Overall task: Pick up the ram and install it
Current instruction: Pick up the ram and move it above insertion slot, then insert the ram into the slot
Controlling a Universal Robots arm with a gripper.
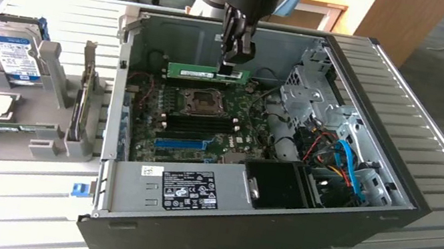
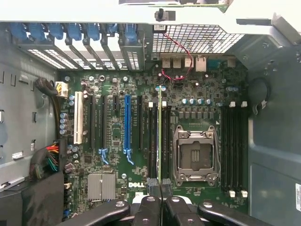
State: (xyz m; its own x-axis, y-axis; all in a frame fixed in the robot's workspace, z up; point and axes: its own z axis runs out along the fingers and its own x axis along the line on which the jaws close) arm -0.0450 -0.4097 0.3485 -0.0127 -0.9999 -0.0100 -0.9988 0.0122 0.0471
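Observation:
My gripper (image 1: 231,68) reaches down into the open computer case (image 1: 388,213) and is shut on the ram (image 1: 208,73), a thin green stick held level by its upper edge. The stick hangs above the motherboard (image 1: 243,138), on the near side of the CPU socket (image 1: 205,100). In the wrist view the ram (image 2: 160,136) appears edge-on as a thin line between my black fingertips (image 2: 153,187). It lines up with the black memory slots (image 2: 153,141) beside the CPU socket (image 2: 195,155). I cannot tell whether it touches a slot.
A grey holder (image 1: 39,134) at the exterior view's left carries a blue-labelled hard drive (image 1: 15,56) and another green stick (image 1: 18,128). Inside the case are a blue slot (image 1: 178,142), a black fan block (image 1: 284,186), blue cables (image 1: 351,163) and a drive cage (image 1: 314,86).

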